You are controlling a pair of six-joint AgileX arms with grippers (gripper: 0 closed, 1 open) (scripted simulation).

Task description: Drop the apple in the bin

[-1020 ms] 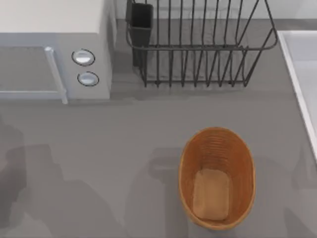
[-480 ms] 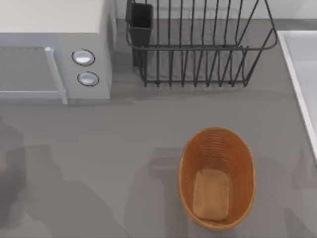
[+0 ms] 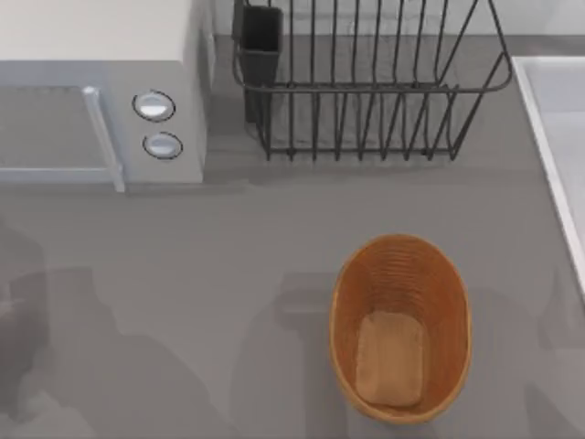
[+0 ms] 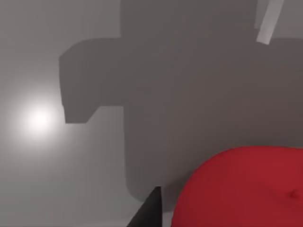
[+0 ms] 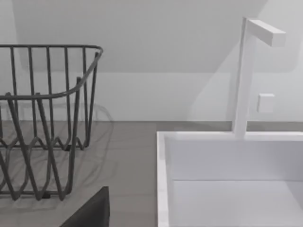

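A red apple [image 4: 246, 189] sat close beneath the left wrist camera; whether the fingers held it, I could not tell. The bin [image 3: 400, 327] stood empty on the surface, right of centre. A loose grasp might drop the apple short.

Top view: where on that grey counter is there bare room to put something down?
The widest bare patch lies between the microwave and the basket, running to the counter's left side. A bare band also separates the basket from the dish rack. The back is crowded: microwave, rack, and sink at the right.
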